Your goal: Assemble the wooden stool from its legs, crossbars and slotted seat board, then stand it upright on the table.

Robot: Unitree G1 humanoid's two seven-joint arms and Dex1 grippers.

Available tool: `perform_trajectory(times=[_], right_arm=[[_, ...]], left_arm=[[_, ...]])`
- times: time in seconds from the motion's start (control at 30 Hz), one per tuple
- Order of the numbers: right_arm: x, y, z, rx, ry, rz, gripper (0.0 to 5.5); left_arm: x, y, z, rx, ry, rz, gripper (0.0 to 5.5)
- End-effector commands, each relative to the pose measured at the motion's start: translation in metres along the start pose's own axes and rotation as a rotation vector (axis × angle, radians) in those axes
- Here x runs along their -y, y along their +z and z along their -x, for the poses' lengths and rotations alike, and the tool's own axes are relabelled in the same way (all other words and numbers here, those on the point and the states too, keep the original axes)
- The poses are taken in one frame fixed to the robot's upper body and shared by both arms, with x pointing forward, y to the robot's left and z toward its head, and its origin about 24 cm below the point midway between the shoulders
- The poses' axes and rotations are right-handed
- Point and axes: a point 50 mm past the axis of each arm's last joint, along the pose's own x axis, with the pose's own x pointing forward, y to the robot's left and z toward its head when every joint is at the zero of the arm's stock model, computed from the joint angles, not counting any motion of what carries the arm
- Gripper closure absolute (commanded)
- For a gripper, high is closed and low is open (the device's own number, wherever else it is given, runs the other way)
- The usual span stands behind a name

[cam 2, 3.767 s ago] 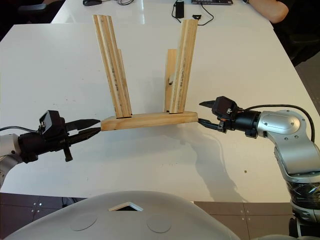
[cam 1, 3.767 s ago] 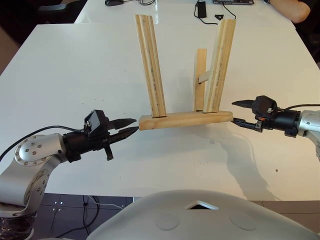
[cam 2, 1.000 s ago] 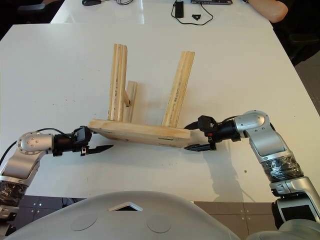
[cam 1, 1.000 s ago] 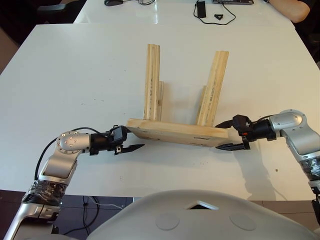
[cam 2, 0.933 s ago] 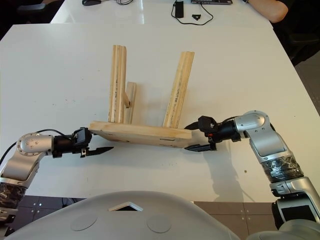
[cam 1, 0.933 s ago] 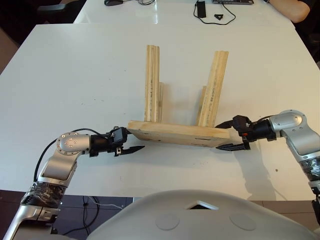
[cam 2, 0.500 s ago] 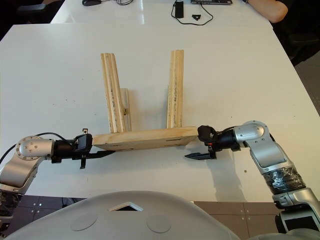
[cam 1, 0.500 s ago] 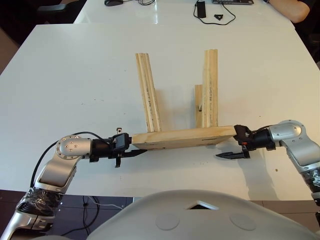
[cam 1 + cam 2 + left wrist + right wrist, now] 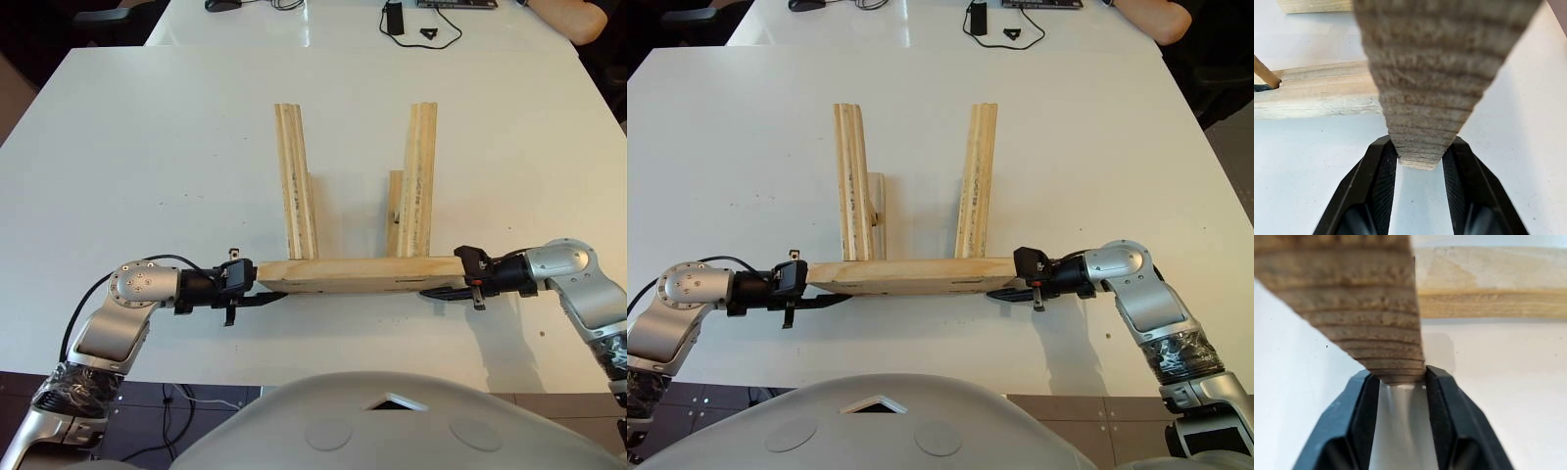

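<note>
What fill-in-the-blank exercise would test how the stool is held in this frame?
The left hand clamps the ___ end of the seat board. The right hand clamps its ___ end. The long legs point ___ from the robot.
Missing: left; right; away.

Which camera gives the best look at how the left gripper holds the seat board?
The left wrist view: the left gripper pinches the end of the seat board between both fingers. The eye views show that grip side-on; the right wrist view faces the board's other end.
</note>
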Motion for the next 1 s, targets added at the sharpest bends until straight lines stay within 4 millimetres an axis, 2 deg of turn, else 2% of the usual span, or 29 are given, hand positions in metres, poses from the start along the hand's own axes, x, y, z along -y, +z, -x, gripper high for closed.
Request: perform_trajectory(times=[0.03, 0.33, 0.47, 0.6, 0.7, 0.8, 0.87, 0.93, 1.0], right_arm=[[-0.005, 0.001, -0.005, 0.025, 0.029, -0.011, 4.21], [-0.010, 0.008, -0.005, 0.048, 0.034, -0.009, 4.21], [-0.020, 0.033, 0.006, 0.186, 0.085, -0.037, 4.21], [-0.036, 0.058, 0.026, 0.316, 0.135, -0.069, 4.21], [-0.043, 0.081, 0.040, 0.451, 0.143, -0.095, 4.21], [-0.050, 0.105, 0.046, 0.624, 0.154, -0.115, 4.21], [-0.055, 0.117, 0.048, 0.722, 0.165, -0.134, 4.21], [-0.057, 0.125, 0.050, 0.820, 0.160, -0.167, 4.21], [-0.060, 0.135, 0.051, 0.920, 0.167, -0.197, 4.21]], left_arm=[[-0.004, 0.004, 0.000, 0.003, 0.015, -0.012, 4.21], [0.003, 0.019, 0.000, 0.069, -0.008, 0.008, 4.21], [0.012, 0.042, 0.012, 0.156, -0.037, 0.045, 4.21], [0.024, 0.070, 0.027, 0.269, -0.065, 0.091, 4.21], [0.028, 0.090, 0.035, 0.396, -0.044, 0.170, 4.21], [0.031, 0.101, 0.036, 0.513, -0.023, 0.268, 4.21], [0.029, 0.112, 0.037, 0.602, 0.017, 0.311, 4.21], [0.016, 0.122, 0.039, 0.700, 0.133, 0.362, 4.21], [0.013, 0.130, 0.038, 0.744, 0.193, 0.364, 4.20]])
